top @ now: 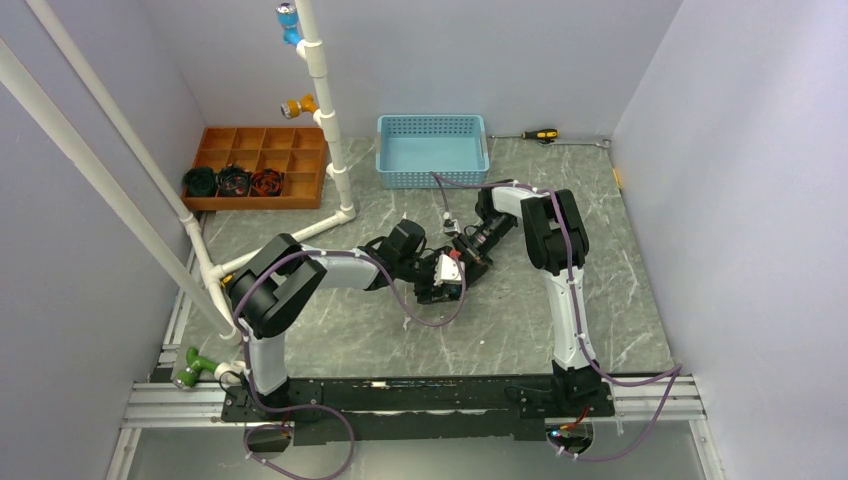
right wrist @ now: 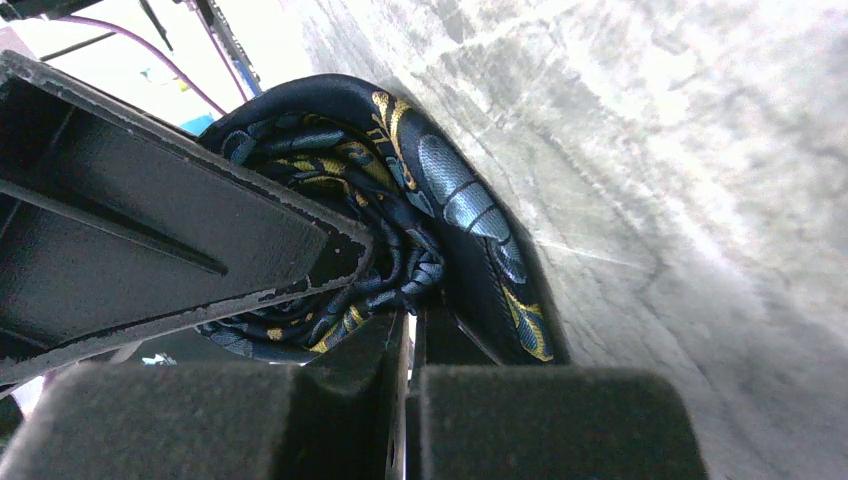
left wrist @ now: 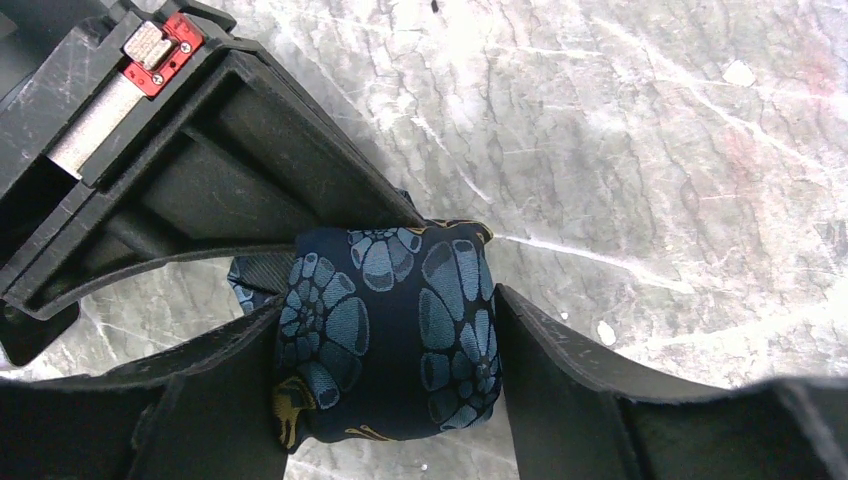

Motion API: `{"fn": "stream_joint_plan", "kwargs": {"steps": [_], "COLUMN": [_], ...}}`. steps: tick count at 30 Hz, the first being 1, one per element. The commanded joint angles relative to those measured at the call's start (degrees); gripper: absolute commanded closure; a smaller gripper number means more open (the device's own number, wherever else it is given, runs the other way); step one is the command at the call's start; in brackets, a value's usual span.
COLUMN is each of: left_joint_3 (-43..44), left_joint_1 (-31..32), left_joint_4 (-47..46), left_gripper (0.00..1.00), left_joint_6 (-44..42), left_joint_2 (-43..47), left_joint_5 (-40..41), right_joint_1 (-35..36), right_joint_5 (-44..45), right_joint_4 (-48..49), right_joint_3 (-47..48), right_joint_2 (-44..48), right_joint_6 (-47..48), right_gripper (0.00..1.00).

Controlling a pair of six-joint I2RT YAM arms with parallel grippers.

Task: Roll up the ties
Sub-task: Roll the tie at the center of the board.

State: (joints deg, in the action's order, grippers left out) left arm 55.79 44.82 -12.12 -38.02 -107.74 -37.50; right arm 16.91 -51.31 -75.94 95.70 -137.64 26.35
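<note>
Rolled tie [left wrist: 400, 340] sits on the table [top: 620, 300], on the near side of the blue basket [top: 432, 122]. My left pincer [left wrist: 390, 300] clamps its sides. My right pincer [right wrist: 410, 335] is pressed together, pinching its inner folds.

A dark navy tie [left wrist: 385, 335], patterned with blue blooms and gold accents, was wound into a tight roll around a bunched core, mid-table [left wrist: 650, 150].

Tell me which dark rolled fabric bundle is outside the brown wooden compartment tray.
The navy paisley tie roll out over the grey marbled table; the other three rolls sit in the tray's front row.
</note>
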Motion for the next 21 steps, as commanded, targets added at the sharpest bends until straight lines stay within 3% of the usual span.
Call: {"fn": "stream_joint_plan", "kwargs": {"steps": [1,4,10,13,17,21], "left_joint_3": [1.9,2.4,1.9,0.5,-2.1,-3.4], "left_joint_1": [0.4,0.4,-1.2,-2.8,-4.3,-4.6], "left_joint_4": [0.7,0.6,-0.8,-0.7,-0.4,0.6], "left_gripper": [0.32,0.40,0.76,0.89,0.94,0.95], "left_joint_6": [0.6,1.6,7.0,7.5,4.2,0.2], "left_joint_2": [0.3,-0.3,-1.9,-2.7,-3.1,-3.8], "left_joint_5": [-0.7,-1.0,-2.7,-5.3,-7.8,-10.0], "right_joint_1": [0.5,0.5,0.3,-0.7,-3.7,-6.0], "right_joint_5": [4.3,4.2,2.6,-0.5,-6.8,-8.3], "right_joint_4": [5.0,5.0,3.5,1.2,-3.5,-0.2], "right_joint_3": [-0.8,-0.7,0.0,0.5,2.0,0.9], "right_joint_2": [0.3,0.2,1.3,2.7,5.2,8.3], "right_joint_6": [-1.0,-1.0,0.1,1.2,3.3,-0.3], "right_gripper": [1.00,1.00,1.00,0.83,0.71,0.71]}}
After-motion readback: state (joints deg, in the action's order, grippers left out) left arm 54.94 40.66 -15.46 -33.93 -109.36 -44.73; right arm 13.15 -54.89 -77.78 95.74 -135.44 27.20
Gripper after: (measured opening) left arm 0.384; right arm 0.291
